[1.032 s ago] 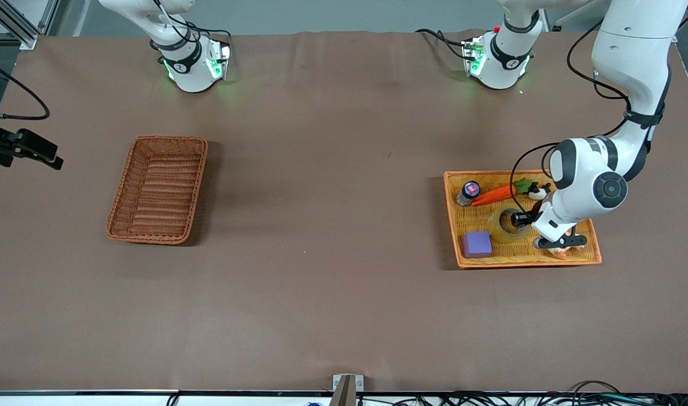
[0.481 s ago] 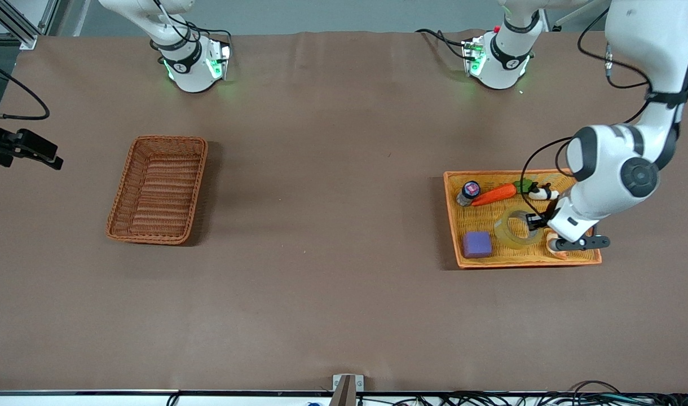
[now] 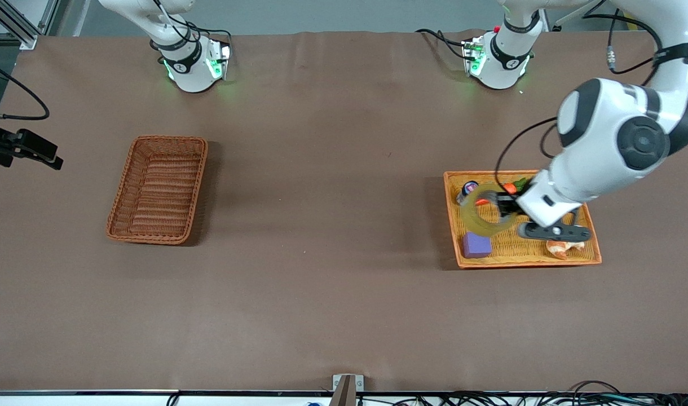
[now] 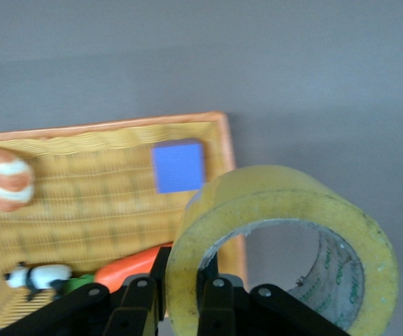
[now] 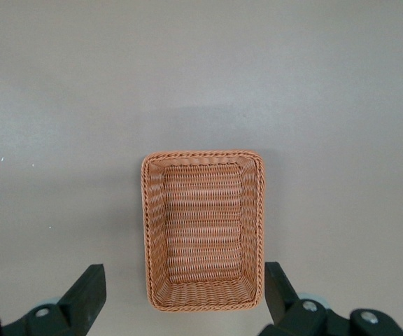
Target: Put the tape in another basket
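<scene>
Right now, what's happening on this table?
The left end effector is shut on the tape, one finger inside the ring and one outside, holding it in the air over the orange tray. A purple cube, a carrot and small toys lie in that tray. The basket sits toward the right arm's end. The right end effector waits open above it.

Even bright overhead light; soft shadows beside baskets; left wrist view blurred.

Brown-covered table (image 3: 333, 282), perhaps a grey floor along its top edge.
</scene>
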`<state>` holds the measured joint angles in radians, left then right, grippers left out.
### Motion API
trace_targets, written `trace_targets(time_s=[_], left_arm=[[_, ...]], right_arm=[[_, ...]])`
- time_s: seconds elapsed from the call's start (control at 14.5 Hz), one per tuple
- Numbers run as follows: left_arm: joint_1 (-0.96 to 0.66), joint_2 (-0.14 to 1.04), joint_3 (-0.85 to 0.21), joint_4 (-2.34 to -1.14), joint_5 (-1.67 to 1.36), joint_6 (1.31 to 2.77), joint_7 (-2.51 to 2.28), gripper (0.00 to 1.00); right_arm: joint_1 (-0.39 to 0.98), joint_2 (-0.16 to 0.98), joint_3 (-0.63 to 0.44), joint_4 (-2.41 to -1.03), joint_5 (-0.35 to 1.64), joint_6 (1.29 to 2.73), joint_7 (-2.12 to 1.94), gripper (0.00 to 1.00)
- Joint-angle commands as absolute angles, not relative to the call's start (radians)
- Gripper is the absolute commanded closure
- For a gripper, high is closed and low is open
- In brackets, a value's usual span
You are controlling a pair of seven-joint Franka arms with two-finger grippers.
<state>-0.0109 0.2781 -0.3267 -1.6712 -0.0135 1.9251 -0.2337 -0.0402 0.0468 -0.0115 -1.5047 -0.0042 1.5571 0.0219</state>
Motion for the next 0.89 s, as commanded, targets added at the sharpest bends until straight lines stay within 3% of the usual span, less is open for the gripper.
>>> trace_targets(time_s=[0.0,0.28,0.55,0.83], left_arm=[[-0.021,0.376,-0.475,-1.562,0.075,1.902,-0.415,0.96],[-0.075,0.552,-0.635,-1.441,0.162,1.901,-0.633,0.96],[-0.294,0.75,-0.632,-1.284,0.257,1.901,-0.833,0.97],[-0.434,0.856,-0.575,-1.243,0.262,2.008,-0.887,0.92]], right_arm=[[-0.032,0.046,-0.023,-1.508,0.015,1.557,0.011,0.0],[-0.032,0.046,-0.023,-1.508,0.015,1.557,0.011,0.0],[-0.032,0.046,-0.023,-1.508,0.015,1.559,0.011,0.0],[-0.032,0.048,-0.023,-1.508,0.015,1.565,0.011,0.0]])
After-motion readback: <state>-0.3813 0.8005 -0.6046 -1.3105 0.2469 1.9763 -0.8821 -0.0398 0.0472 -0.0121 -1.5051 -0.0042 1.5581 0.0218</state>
